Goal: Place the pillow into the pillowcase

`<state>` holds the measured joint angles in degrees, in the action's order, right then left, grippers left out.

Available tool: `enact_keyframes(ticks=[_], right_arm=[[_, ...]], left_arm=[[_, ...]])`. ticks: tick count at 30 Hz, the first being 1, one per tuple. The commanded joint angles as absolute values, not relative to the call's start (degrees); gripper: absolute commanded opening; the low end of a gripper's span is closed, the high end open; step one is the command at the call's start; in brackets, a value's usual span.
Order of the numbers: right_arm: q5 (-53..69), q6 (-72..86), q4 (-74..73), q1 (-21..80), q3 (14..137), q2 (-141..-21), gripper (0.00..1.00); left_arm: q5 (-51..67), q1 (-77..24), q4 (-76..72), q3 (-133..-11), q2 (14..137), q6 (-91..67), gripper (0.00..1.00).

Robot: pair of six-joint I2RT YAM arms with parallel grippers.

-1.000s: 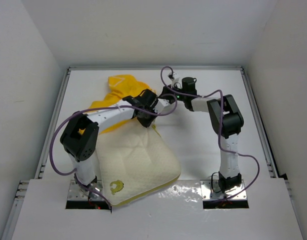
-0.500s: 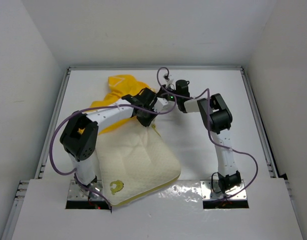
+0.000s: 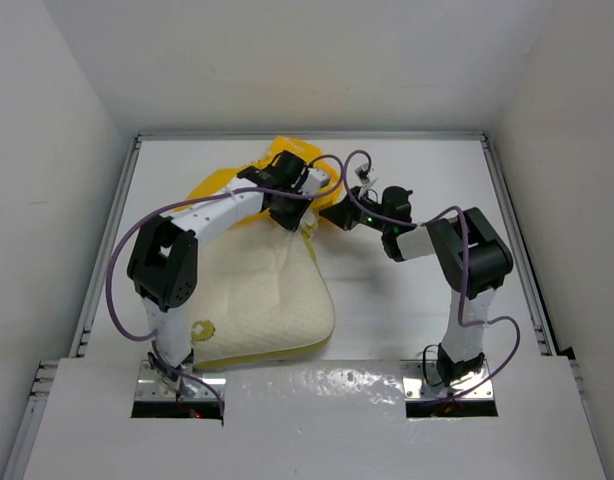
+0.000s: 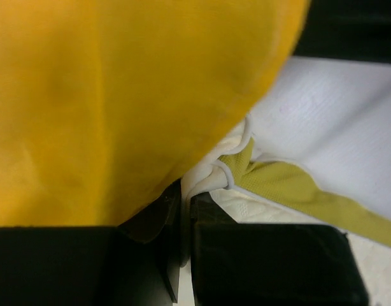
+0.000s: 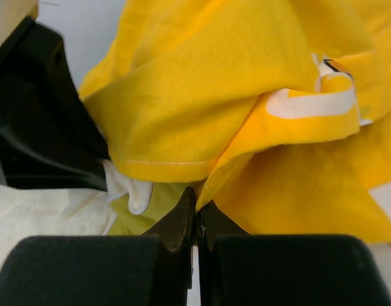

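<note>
Cream-white pillow (image 3: 262, 300) has slid toward the far side vs a sec ago, its far corner now under the bunched yellow pillowcase (image 3: 287, 158). L gripper (image 4: 186, 197) is clamped on that pillow corner, & R gripper (image 5: 195, 205), jaws apart a sec ago, is now pinched together on the pillowcase hem just beside it. Prob means R can hold the mouth up while L feeds the corner in; most of the pillow is outside.
</note>
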<state>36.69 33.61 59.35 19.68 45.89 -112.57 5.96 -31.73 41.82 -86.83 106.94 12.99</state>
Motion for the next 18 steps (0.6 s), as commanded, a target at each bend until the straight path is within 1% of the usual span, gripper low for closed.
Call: enact_keyframes(ticks=[1, 5, 8, 11, 14, 18], right_arm=[[43.6, 33.4, 63.3, 19.8, 43.2, -110.2, 0.00], [43.6, 32.1, 58.8, 20.3, 40.2, -109.1, 0.00], [42.0, 31.2, 56.8, 20.6, 37.9, -108.4, 0.00], [39.6, 25.9, 47.0, 21.0, 36.5, -105.1, 0.00], [35.2, 19.0, 37.1, 22.1, 36.2, -100.3, 0.00], [33.7, 16.2, 32.9, 23.5, 35.7, -96.6, 0.00]], left_arm=[[-0.7, -29.4, 36.1, -92.3, 108.7, 10.4, 0.00], [-0.4, -29.4, 36.4, -99.4, 110.0, 7.0, 0.00], [2.3, -29.4, 37.9, -105.6, 110.9, 4.8, 0.00], [1.5, -29.4, 38.6, -108.6, 111.6, 4.4, 0.00], [-2.3, -29.4, 37.3, -105.8, 112.5, 5.5, 0.00], [-4.4, -31.5, 32.4, -98.7, 114.3, 6.2, 0.00]])
